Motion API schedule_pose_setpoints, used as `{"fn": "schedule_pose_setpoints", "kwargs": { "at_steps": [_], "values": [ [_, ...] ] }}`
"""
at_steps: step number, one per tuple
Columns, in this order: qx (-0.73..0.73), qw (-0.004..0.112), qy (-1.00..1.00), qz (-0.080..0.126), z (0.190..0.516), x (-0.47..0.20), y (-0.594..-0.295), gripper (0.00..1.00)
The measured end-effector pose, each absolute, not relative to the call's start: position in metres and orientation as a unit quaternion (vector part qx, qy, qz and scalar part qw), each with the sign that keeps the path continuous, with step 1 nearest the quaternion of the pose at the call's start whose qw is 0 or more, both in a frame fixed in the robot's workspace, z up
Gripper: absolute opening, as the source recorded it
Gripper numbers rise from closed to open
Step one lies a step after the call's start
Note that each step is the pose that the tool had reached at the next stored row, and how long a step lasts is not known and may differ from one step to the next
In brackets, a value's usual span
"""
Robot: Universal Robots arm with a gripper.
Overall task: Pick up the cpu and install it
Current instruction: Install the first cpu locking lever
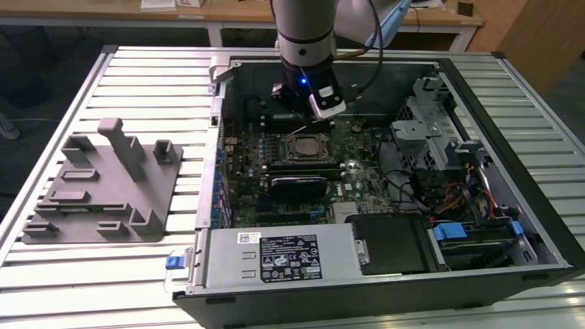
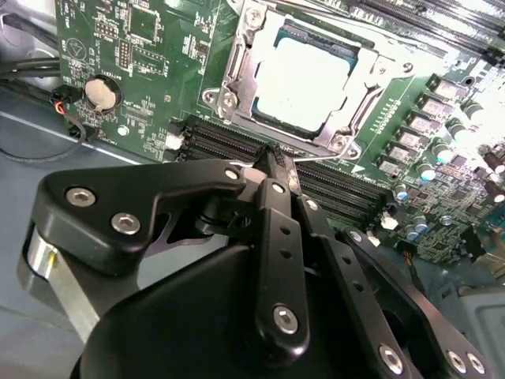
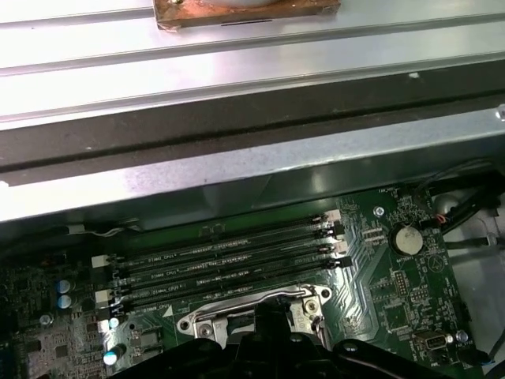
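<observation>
The cpu (image 1: 305, 147) lies flat in its socket on the green motherboard (image 1: 361, 175), its silvery top framed by the metal socket bracket (image 2: 237, 75). In the second wrist view the cpu (image 2: 304, 83) sits just beyond the black fingertips. My gripper (image 2: 272, 158) hangs a little above the board inside the open computer case, beside the socket over the memory slots (image 2: 237, 142). Its fingers are shut together with nothing visible between them. In the exterior view the gripper (image 1: 305, 118) is at the far side of the socket. The first wrist view has the gripper (image 3: 272, 316) over the bracket.
The case walls (image 1: 215, 137) surround the board. A drive cage (image 1: 429, 130), cables and a power supply (image 1: 279, 257) crowd the exterior view's right and near side. A grey fixture tray (image 1: 101, 192) lies on the slatted table outside. A coin battery (image 3: 406, 238) sits near the slots.
</observation>
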State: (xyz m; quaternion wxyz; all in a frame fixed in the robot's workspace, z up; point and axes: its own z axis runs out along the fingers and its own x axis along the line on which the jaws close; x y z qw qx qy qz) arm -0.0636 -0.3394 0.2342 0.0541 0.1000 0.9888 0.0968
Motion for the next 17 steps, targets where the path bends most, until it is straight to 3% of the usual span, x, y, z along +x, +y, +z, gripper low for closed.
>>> {"fn": "schedule_pose_setpoints", "kwargs": {
  "at_steps": [17],
  "values": [
    [0.084, 0.053, 0.990, 0.096, 0.2300, -0.0636, -0.3363, 0.11]
  ]
}}
